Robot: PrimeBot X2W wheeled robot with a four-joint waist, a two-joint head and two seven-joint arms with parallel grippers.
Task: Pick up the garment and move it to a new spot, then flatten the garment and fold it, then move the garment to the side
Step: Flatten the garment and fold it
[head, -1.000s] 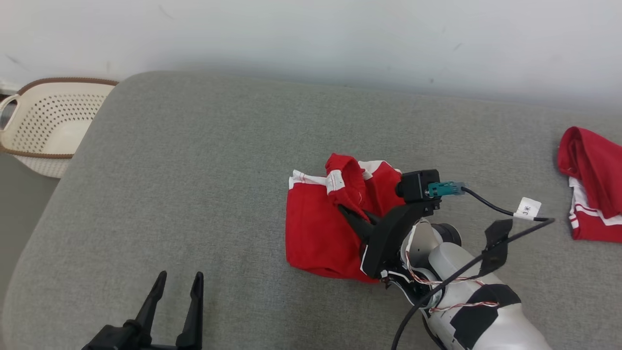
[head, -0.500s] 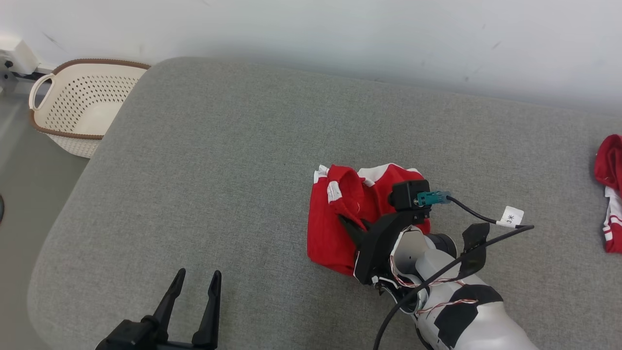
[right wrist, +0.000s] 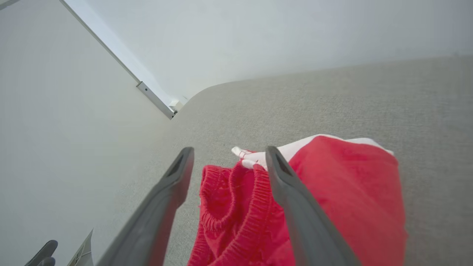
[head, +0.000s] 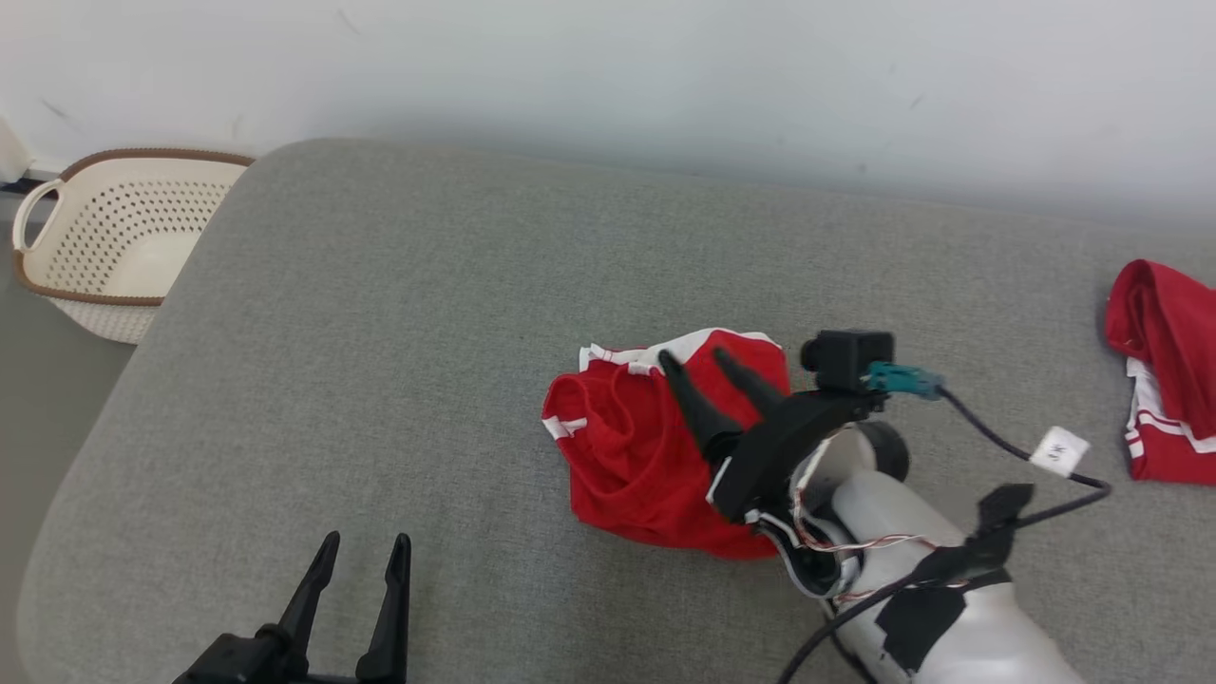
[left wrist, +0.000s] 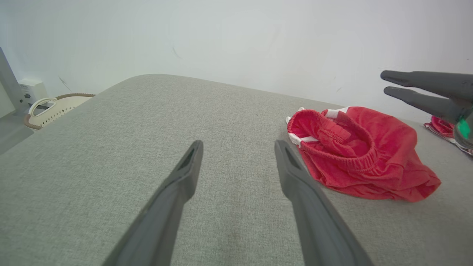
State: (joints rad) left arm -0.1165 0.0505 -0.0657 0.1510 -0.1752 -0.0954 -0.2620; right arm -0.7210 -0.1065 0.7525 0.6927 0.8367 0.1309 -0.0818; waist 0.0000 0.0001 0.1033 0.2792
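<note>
A red garment [head: 632, 456] with white trim and an elastic waistband lies crumpled on the grey cushioned surface [head: 380, 332]. My right gripper [head: 693, 359] is open just above its far side, fingers spread and holding nothing. In the right wrist view the garment [right wrist: 332, 192] sits under and between the spread fingers of the right gripper [right wrist: 230, 149]. My left gripper [head: 366, 541] stands open at the lower left, well apart from the cloth. In the left wrist view the left gripper [left wrist: 239, 145] is empty, with the garment [left wrist: 354, 147] to its right.
A second red and white garment [head: 1164, 380] lies at the surface's right edge. A cream perforated basket [head: 104, 247] stands on the floor beyond the left edge. A pale wall runs behind the surface. Bare grey surface stretches left of the garment.
My right gripper, earlier shut on a raised fold of the garment, has opened and let it go. The cloth has slumped into a new crumpled shape. The head camera also shifted.
</note>
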